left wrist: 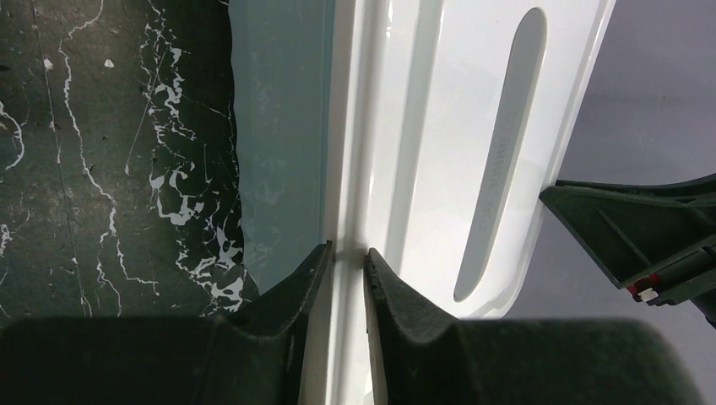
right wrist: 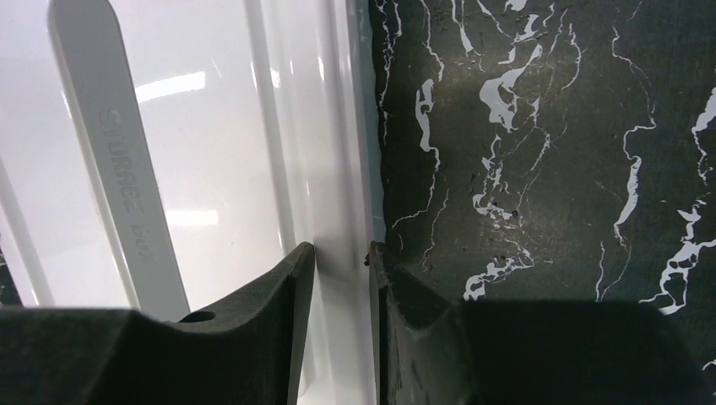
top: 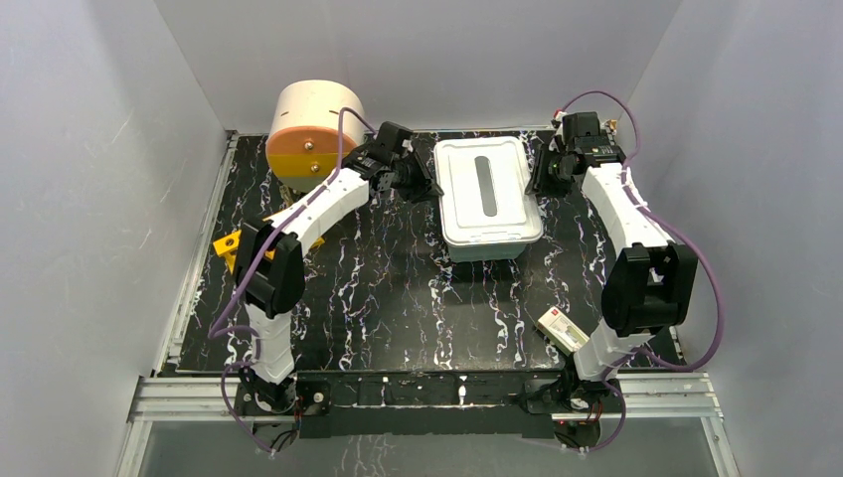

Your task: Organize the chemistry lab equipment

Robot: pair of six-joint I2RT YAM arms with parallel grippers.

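Note:
A white storage box (top: 489, 199) with its lid on stands at the back middle of the table. My left gripper (top: 429, 187) is shut on the lid's left rim; in the left wrist view (left wrist: 348, 251) the two pads clamp the white rim (left wrist: 346, 169). My right gripper (top: 542, 179) is closing on the lid's right rim, and the right wrist view (right wrist: 342, 249) shows the pads on either side of the rim (right wrist: 338, 152). An orange-yellow rack piece (top: 229, 244) peeks out under the left arm. A small white packet (top: 563, 330) lies at the front right. Hose, flask, clamp and rod are out of view.
A cream cylinder with an orange face (top: 310, 127) stands at the back left, close to the left arm. The black marbled table (top: 398, 288) is ringed by grey walls. The right gripper's finger (left wrist: 642, 232) shows past the lid in the left wrist view.

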